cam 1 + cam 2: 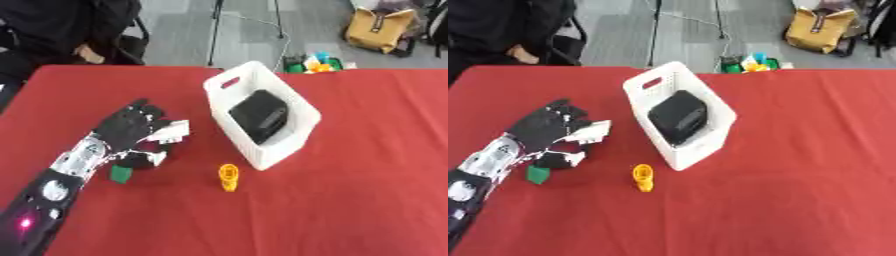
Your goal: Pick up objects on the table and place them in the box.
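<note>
Left eye view has the left hand (131,127) open and empty, white box (297,137) right beside it on its right.

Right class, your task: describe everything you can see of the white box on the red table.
The white box looks like plastic: a rectangular open-topped bin with a handle slot cut in its far end wall. It stands upright on the red tablecloth, turned at an angle to the table edges, near the middle. A black boxy object lies inside it, filling much of the interior. An orange object lies just off its near corner, not touching. The left hand is well clear of it.
</note>
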Robot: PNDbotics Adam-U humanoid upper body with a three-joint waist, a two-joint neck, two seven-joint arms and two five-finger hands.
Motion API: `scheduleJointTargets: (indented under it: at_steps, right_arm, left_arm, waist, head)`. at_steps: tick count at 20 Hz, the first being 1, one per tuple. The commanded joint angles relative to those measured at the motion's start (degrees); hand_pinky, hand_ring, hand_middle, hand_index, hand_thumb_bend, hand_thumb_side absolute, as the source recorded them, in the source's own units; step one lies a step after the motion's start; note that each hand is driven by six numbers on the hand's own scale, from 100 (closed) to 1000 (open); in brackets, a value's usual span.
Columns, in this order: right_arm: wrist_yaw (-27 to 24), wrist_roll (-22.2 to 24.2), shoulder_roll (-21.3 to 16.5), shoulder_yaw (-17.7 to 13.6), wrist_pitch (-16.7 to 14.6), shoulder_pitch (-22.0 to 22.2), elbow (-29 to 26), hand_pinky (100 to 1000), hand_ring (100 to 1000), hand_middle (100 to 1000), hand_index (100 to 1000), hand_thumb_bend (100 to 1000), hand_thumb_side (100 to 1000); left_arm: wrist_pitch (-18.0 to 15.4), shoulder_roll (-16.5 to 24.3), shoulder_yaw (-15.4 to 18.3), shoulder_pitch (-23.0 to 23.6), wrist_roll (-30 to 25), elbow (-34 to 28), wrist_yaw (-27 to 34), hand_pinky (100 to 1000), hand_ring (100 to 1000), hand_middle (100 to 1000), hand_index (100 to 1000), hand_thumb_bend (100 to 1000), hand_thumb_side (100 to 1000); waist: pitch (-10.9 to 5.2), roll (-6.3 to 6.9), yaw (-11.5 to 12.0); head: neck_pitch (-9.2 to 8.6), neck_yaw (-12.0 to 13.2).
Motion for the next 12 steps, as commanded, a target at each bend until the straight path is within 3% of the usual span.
scheduleJointTargets:
  at_steps: [1,5,12]
  right_arm:
    - [-0.5,0.2,-0.4,0.1,0.0,-0.2,-1.3,780,838,713,709,100,995]
    - [-0.6,0.3,-0.4,0.1,0.2,-0.2,-1.3,780,839,713,710,100,993]
    - [-0.8,0.3,-0.5,0.1,0.4,-0.2,-1.3,780,839,714,713,100,989]
  left_arm:
    - [0.2,1.2,-0.7,-0.1,1.0,-0.9,-1.9,934,841,822,832,100,957]
    - [0.3,1.6,-1.3,0.1,2.0,-2.6,-4.1,936,836,822,823,100,923]
    - [0.6,2.1,-2.3,-0.2,2.7,-4.9,-6.2,933,826,798,792,100,789]
  waist:
    - [-0.80,0.01,0.1]
    - [-0.91,0.12,0.2]
    - [-1.12,0.31,0.2]
  head:
    - [-0.39,0.1]
    - [-0.37,0.1]
    - [-0.39,0.2]
